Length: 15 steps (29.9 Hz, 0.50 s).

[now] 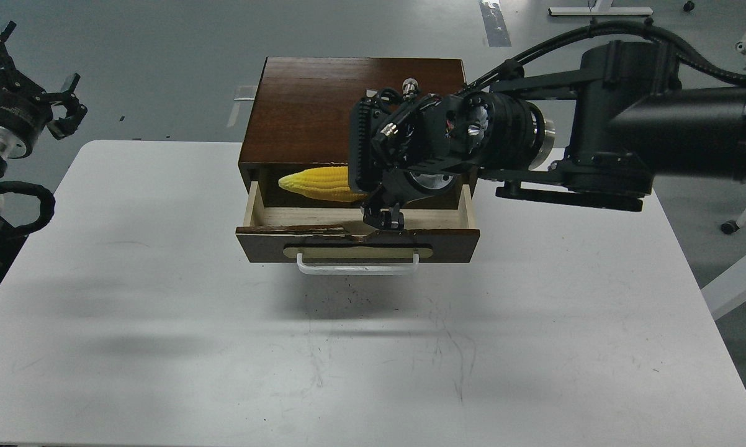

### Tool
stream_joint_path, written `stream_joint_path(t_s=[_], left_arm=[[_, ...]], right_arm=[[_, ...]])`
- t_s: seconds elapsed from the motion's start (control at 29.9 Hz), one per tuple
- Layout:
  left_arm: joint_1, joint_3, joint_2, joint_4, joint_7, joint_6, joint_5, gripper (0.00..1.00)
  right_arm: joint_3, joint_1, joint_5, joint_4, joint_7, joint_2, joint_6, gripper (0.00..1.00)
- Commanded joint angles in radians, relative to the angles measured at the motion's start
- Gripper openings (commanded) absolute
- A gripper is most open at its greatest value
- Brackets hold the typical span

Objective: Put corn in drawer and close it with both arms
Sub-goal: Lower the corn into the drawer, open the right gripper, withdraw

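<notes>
**Ana:** Bare white desk (162,323) fills the whole lower frame, nothing on it. Where's the corn?

**Ben:** The corn (320,183) hangs over the open drawer (357,239), in front of the cabinet (348,99), pointed end toward frame left. Its thick end is hidden behind the right tool (382,217).

**Ana:** Is that tool gripping it?

**Ben:** I can't tell. It points down into the drawer, fingertips just behind the dark front panel, too dark and end-on to separate the fingers or judge any gap.

**Ana:** And the left tool (69,112)?

**Ben:** Upper left of the frame, off the desk edge, well apart from everything. Its fingers look spread and hold nothing.

**Ana:** So how to do this step well?

**Ben:** In my judgement, lay the corn in the drawer first, then lift the right tool straight up; the chipped front edge and the cabinet lip sit close on either side. Check the corn sits below the cabinet lip, then push.

**Ana:** Room to move?

**Ben:** Plenty in front of the white handle (357,264) and along both sides. A push centred on the front should keep the drawer from skewing.
</notes>
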State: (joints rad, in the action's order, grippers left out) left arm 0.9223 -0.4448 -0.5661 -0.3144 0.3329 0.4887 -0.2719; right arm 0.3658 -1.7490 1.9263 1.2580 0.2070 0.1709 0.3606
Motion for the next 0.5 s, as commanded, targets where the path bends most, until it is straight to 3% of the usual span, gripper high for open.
stream_joint_path(t_s=[0.0,0.47], left_arm=[[0.000,0.000,0.000,0.000,0.002,0.000,0.000,0.98],[0.013,0.000,0.003,-0.002,0.000,0.000,0.000,0.98]], right_arm=[[-0.011,-0.006,-0.003,-0.002,0.000,0.022,-0.002,0.58],[-0.047,-0.026,-0.082,0.001,0.002,0.084,-0.017,0.61]])
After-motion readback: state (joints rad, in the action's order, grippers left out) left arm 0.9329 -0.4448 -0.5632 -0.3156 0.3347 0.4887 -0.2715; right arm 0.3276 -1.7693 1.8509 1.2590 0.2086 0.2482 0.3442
